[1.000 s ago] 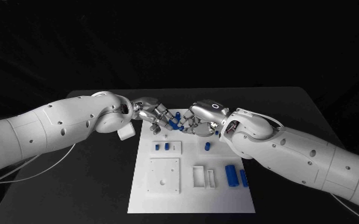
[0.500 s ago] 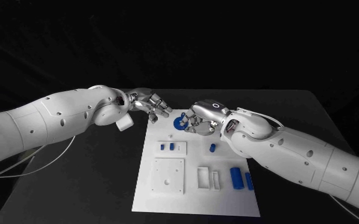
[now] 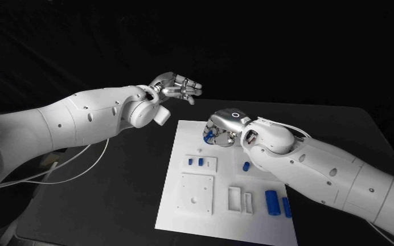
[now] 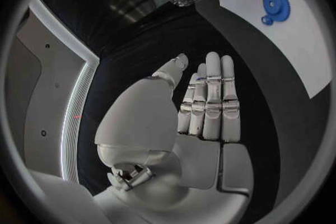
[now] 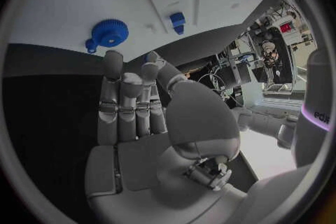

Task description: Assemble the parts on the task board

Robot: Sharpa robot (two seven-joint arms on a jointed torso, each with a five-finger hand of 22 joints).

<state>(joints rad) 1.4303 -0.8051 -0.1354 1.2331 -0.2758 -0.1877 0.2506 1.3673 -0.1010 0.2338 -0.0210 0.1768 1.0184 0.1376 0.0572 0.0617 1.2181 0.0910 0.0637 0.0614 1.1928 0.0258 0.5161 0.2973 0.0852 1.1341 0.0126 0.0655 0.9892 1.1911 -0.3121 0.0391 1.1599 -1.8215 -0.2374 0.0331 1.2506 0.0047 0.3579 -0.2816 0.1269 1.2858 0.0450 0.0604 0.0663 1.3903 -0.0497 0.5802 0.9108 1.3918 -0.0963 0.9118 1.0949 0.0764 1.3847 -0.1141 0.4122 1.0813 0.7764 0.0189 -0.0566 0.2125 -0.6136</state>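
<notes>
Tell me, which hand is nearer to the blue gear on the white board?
The right hand: it hovers just beside the blue gear at the task board far edge. The left hand is raised away, beyond the board's far edge.

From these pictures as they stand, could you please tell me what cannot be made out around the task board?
- Head view: the right hand hides most of the blue gear at the task board's far end.
- Head view: the holes in the white block are too small to read.
- Right wrist view: the fingers cover the board's near edge, below the gear.
- Left wrist view: the board is cut by the circle's rim.
</notes>
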